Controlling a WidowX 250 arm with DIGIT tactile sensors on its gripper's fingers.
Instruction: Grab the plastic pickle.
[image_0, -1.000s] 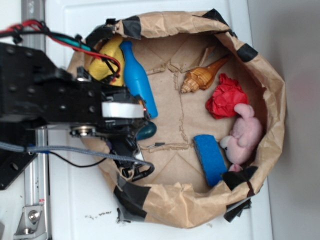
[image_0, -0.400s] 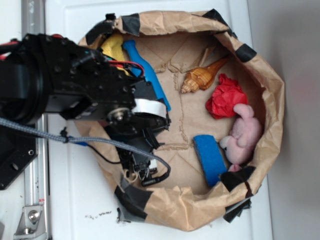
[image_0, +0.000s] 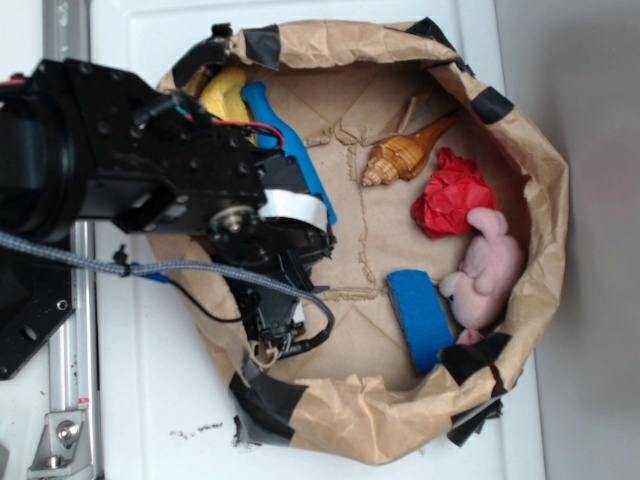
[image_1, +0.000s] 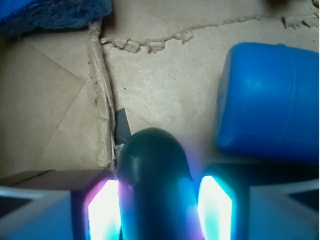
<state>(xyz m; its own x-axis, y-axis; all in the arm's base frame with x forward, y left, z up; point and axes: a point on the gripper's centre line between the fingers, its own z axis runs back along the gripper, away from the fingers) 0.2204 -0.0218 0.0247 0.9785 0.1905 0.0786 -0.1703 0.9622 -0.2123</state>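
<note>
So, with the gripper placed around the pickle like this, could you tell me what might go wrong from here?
Two risks stand out. The plastic pickle is smooth and rounded, and the gripper has a finger on either side of it, so it could squirt forward as they close. The blue bottle lies close beside one finger, so that finger might nudge or catch it. In the exterior view the arm hides the pickle, so the hold can only be judged from the wrist view.

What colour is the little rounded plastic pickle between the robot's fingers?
The smooth capsule-shaped plastic pickle is dark teal-green. The wrist view shows it best; the arm hides it in the exterior view.
</note>
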